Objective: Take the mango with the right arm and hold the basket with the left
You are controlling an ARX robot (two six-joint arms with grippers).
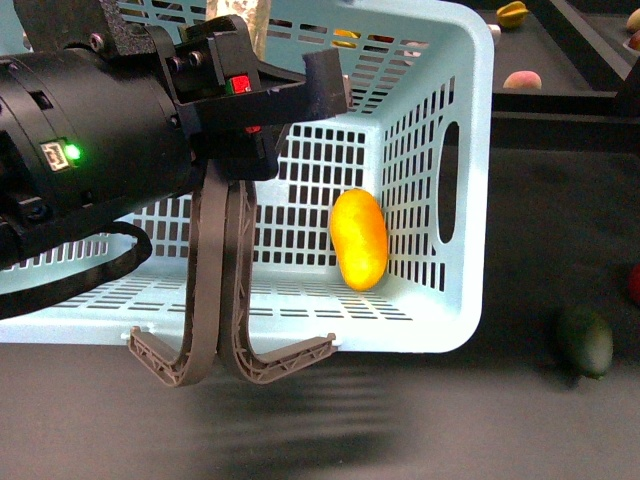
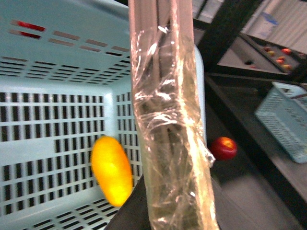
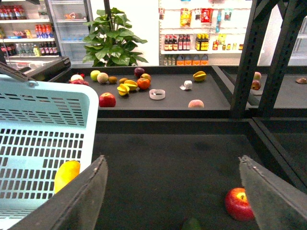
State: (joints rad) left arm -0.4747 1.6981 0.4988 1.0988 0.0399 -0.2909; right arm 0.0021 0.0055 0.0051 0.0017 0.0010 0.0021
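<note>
Front view: the basket (image 1: 400, 335) hangs by its handles above the dark counter (image 1: 480, 430). The mango (image 1: 360, 238) lies inside the basket, in the inner corner beside the wall with the oval hand hole. The left arm (image 1: 90, 150), its green light lit, hangs over the far side of the basket from that wall. The two brown-grey handles (image 1: 215, 290) rise together from the basket's near rim into the left jaws. Those jaws hold the handles. A dark green fruit (image 1: 585, 340) lies on the counter outside the basket, beyond the hand-hole wall and apart from it.

Left wrist view: the handles, wrapped in clear film, cross the middle of the picture. Behind them the mango sits against the basket's slotted wall. A red apple (image 2: 224, 147) lies outside the basket.

Right wrist view: the right jaws are spread wide, their fingers (image 3: 81, 201) well apart, held outside the basket and beside its wall. The mango shows at the edge of that wall. The red apple lies on the counter near the finger farther from the basket.
</note>
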